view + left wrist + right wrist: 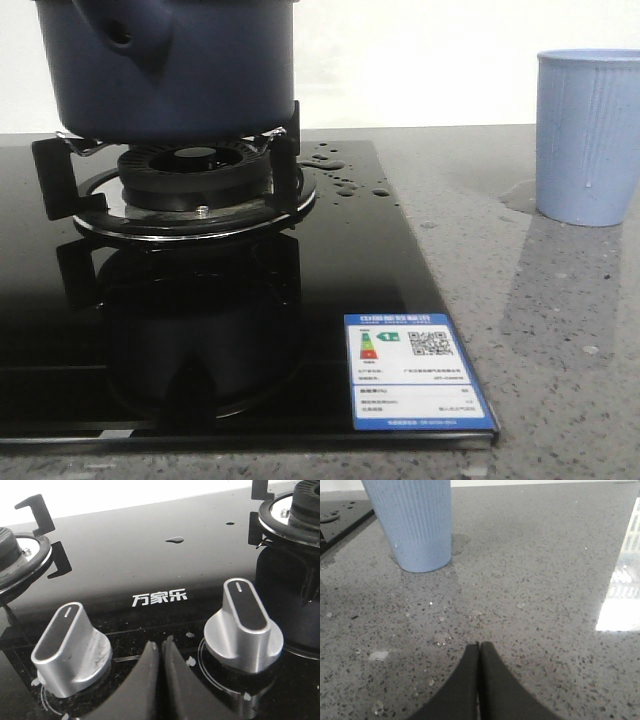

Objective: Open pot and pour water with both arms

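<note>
Both hands are pressed together and empty: left hand (161, 652) low over two stove knobs (244, 627), right hand (479, 652) above the grey table (545, 580) near one ribbed cup (412, 522). One pot (170, 65) sits on the burner (190, 180), its top out of view, water (345, 180) beaded beside it. Nothing looks begun; next, the hands likely must spread and reach for the pot.

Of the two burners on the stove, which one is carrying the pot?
The burner nearest the cup carries the pot; the other burner has bare supports.
</note>
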`<control>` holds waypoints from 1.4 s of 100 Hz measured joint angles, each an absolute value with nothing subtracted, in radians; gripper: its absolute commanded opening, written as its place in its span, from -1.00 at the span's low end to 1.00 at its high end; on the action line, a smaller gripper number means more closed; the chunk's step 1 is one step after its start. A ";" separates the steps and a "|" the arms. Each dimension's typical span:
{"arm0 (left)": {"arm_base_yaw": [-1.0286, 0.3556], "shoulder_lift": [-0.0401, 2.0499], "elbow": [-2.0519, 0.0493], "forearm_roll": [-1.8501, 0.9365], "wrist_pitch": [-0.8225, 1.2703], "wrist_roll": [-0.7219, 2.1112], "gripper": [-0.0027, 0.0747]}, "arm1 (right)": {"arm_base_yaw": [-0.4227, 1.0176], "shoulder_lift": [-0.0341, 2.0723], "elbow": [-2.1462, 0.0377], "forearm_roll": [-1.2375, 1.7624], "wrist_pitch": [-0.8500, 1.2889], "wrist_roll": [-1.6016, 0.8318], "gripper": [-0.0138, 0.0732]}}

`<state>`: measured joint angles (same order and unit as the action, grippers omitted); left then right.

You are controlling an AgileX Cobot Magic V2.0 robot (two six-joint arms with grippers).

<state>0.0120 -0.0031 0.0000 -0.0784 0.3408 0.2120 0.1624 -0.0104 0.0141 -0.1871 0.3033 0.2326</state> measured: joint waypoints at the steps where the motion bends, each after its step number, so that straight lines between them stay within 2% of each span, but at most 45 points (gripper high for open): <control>1: 0.012 -0.003 0.000 -0.078 0.341 0.212 -0.98 | 0.162 -0.010 0.014 -0.187 0.302 0.233 -0.84; 38: 0.012 -0.003 0.000 -0.102 0.290 0.212 -0.98 | 0.162 -0.010 0.014 -0.106 0.000 0.233 -0.84; 64: 0.012 -0.003 0.000 -0.783 0.055 0.210 -0.98 | 0.162 -0.010 0.014 -0.071 -0.010 0.233 -0.84; 78: 0.012 -0.003 0.000 -1.026 -0.032 0.208 -0.98 | 0.162 -0.010 0.014 0.000 -0.017 0.233 -0.84; 92: 0.012 -0.003 0.000 -1.156 -0.064 0.206 -0.98 | 0.162 -0.010 0.014 0.032 -0.027 0.233 -0.84; 105: 0.012 -0.003 0.001 -1.176 -0.066 0.206 -0.98 | 0.162 -0.010 0.012 0.091 -0.036 0.260 -0.84; 116: 0.012 -0.003 -0.024 -1.090 -0.017 0.206 -0.98 | 0.162 -0.010 -0.047 0.122 0.016 0.272 -0.84; 127: 0.012 0.035 -0.126 -0.970 0.117 0.206 -0.98 | 0.162 0.006 -0.168 0.129 0.124 0.274 -0.84; 140: 0.012 0.201 -0.285 -0.878 0.323 0.234 -0.98 | 0.162 0.121 -0.339 0.131 0.303 0.274 -0.84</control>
<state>0.0120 0.2008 -0.2848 -0.8781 0.3227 0.2342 0.1624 0.1214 -0.3388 0.1312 0.3033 0.2737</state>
